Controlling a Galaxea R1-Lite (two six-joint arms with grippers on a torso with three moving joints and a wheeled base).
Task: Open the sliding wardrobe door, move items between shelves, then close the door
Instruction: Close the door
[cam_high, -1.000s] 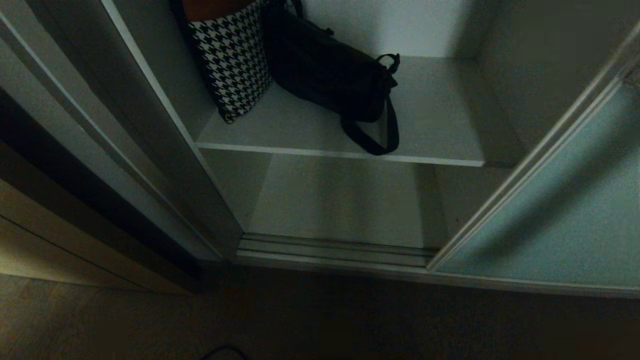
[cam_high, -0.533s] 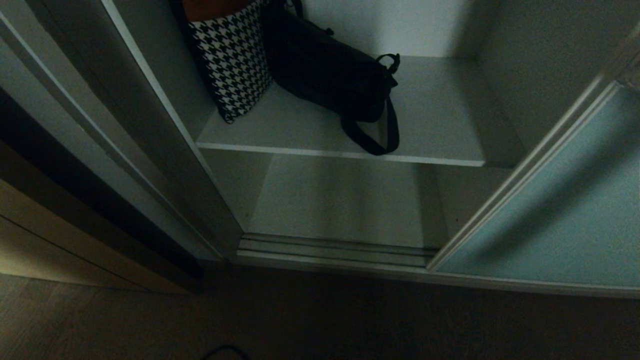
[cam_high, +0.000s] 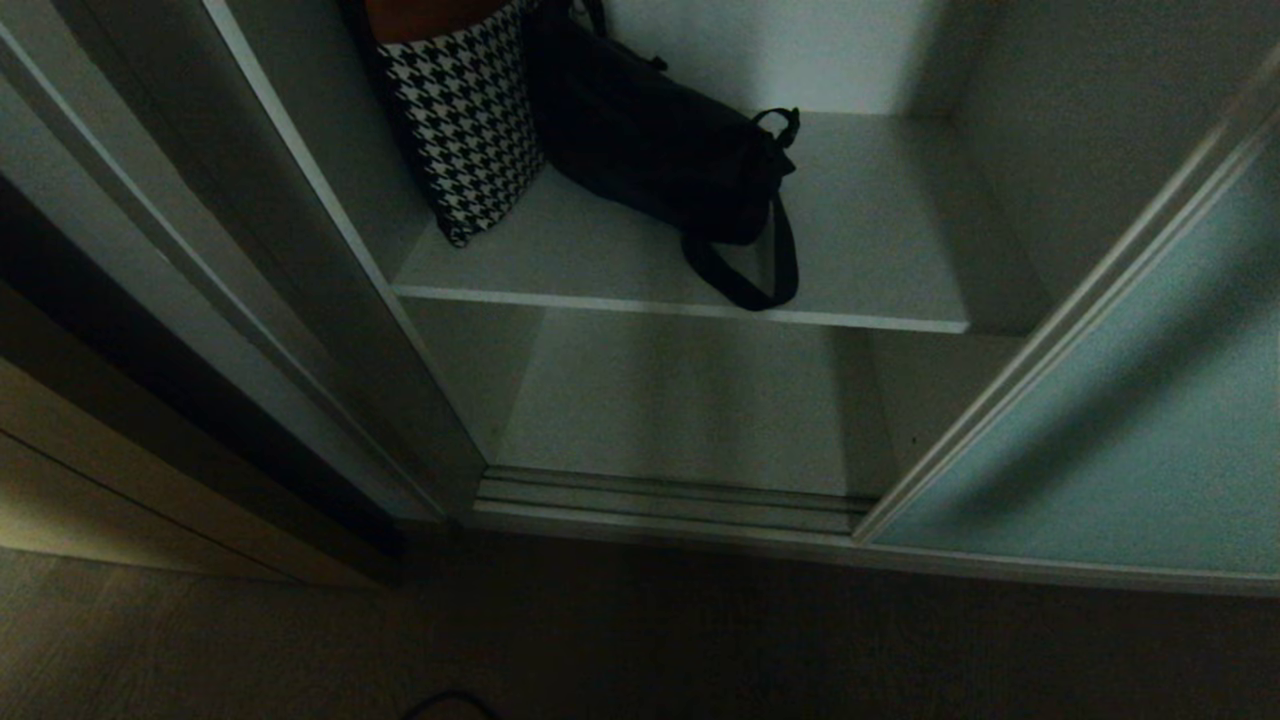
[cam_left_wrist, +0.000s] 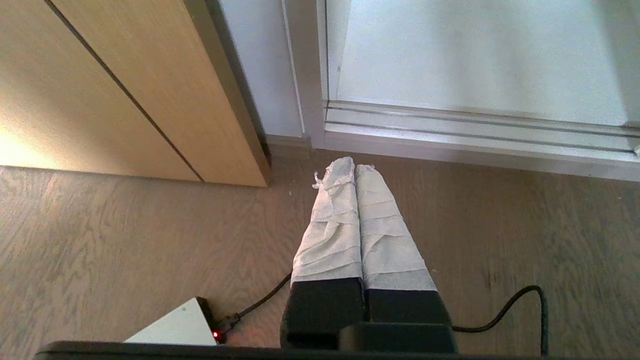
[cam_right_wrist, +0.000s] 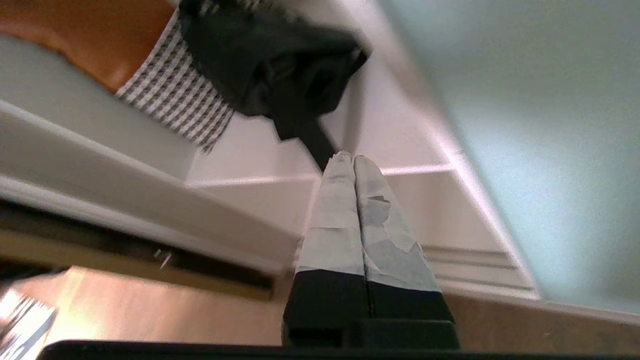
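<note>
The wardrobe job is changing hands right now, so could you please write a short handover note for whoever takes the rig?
Left gripper: shut, empty, parked low over the floor by the door track.
Right gripper: shut, empty, outside the wardrobe, pointing toward the bag's strap.
Sliding wardrobe door: slid open to the right.
Black bag: on the upper shelf, leaning beside a houndstooth bag; strap loop hangs at the shelf's front edge.
Lower shelf: nothing on it.
Done: door opened.
Left: move the bag between shelves, close the door.
</note>
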